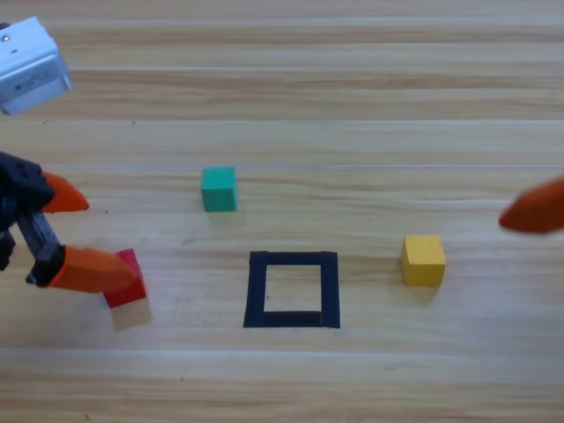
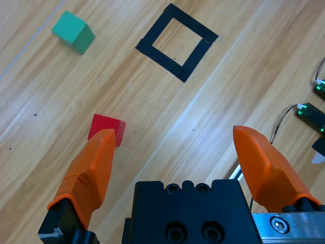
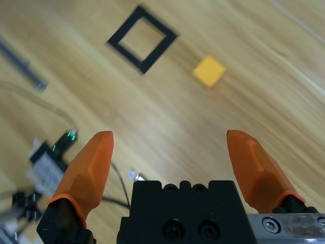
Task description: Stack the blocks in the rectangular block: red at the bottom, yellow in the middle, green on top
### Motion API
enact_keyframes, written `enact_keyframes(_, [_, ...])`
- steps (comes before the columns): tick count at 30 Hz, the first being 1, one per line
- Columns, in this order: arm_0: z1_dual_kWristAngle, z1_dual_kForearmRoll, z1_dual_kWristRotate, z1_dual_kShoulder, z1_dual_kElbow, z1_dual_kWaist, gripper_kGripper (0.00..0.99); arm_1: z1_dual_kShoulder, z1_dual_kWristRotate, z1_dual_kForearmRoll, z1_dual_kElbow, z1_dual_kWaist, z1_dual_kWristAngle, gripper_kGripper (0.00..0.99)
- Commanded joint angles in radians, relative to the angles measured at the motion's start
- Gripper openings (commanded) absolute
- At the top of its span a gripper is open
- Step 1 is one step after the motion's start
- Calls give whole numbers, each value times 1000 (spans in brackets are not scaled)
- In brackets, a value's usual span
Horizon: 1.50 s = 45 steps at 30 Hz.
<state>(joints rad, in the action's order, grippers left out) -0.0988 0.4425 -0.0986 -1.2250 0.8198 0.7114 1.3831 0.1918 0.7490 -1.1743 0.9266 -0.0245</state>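
Wooden bench seen from above, carrying three cubes, one of each colour, and one black tape square. The tape square lies flat near the middle of the bench, toward its near edge, with its sides roughly parallel to the bench edges; its hollow centre shows bare wood. The red cube rests on the bench well to the left of the square, turned slightly askew to the wood grain. The green cube sits farther back, left of the square's line and well apart from it. The yellow cube sits right of the square, near but not touching it. No cube has a long axis.

The left gripper enters at the left edge, pointing toward the bench middle, fingers spread apart; one fingertip overlaps the red cube from above, though contact cannot be judged. In the left wrist view the red cube lies just beyond the left finger.

The right gripper waits at the right edge; its wrist view shows the fingers apart above the bench.
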Motion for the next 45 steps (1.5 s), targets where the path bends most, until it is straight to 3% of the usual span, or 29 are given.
enact_keyframes(1, [129,7,165,-19,18,19,990,137,129,-94,30,20,213,977])
enact_keyframes(4, [217,10,381,-13,21,-3,990,261,169,-100,7,20,259,979])
enact_keyframes(9, [237,32,637,-45,32,-67,990,444,360,42,-146,15,258,982])
enact_keyframes(13, [274,174,766,-142,153,-98,990,551,431,125,-249,8,256,982])
enact_keyframes(16, [286,271,840,-222,229,-141,989,603,488,128,-280,-35,201,982])
enact_keyframes(20, [280,331,907,-312,280,-173,989,666,506,128,-306,-95,140,989])
enact_keyframes(26, [274,433,996,-516,400,-173,986,734,523,127,-335,-121,133,988])
enact_keyframes(42, [203,380,1079,-669,395,-171,974,814,546,98,-340,-137,92,891])
enact_keyframes(45, [188,337,1085,-700,386,-171,973,830,541,87,-340,-140,78,813])
